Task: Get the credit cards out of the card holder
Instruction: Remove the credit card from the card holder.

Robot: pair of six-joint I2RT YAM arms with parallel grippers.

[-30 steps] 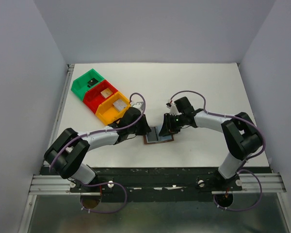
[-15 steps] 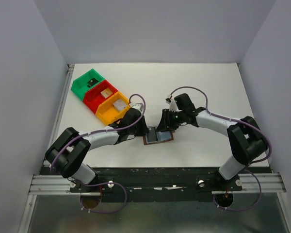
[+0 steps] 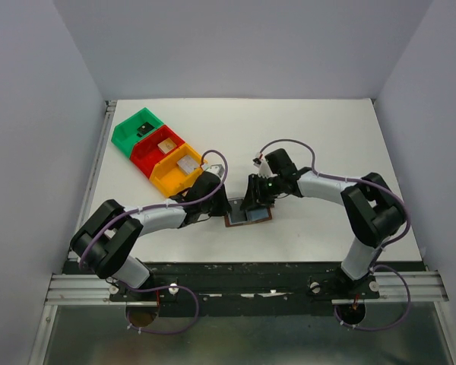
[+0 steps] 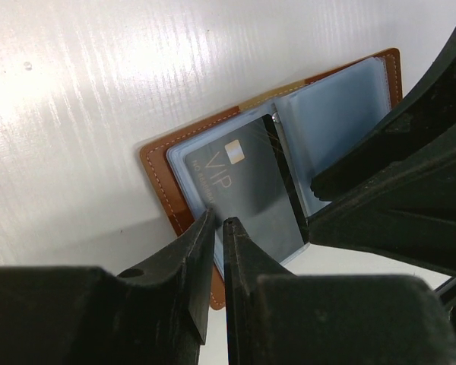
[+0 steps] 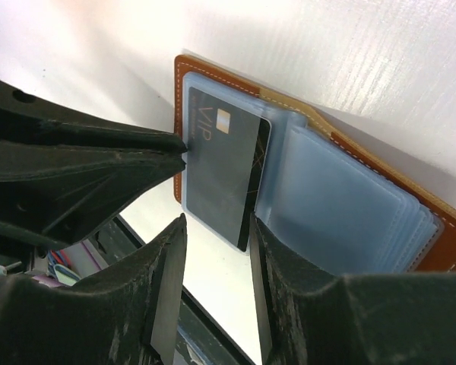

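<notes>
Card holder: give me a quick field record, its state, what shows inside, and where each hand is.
holder: brown leather bifold card holder, lying open on the white table
card showing: black VIP card in a grey-blue pocket
left hand: fingers almost together at that pocket's outer edge; grip unclear
right hand: open, fingers either side of the card's end

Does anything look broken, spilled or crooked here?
Nothing stands out. The card holder lies open and flat on the table, a black card tucked in its clear sleeve, nothing visibly torn. The left gripper and right gripper are close around it.
</notes>
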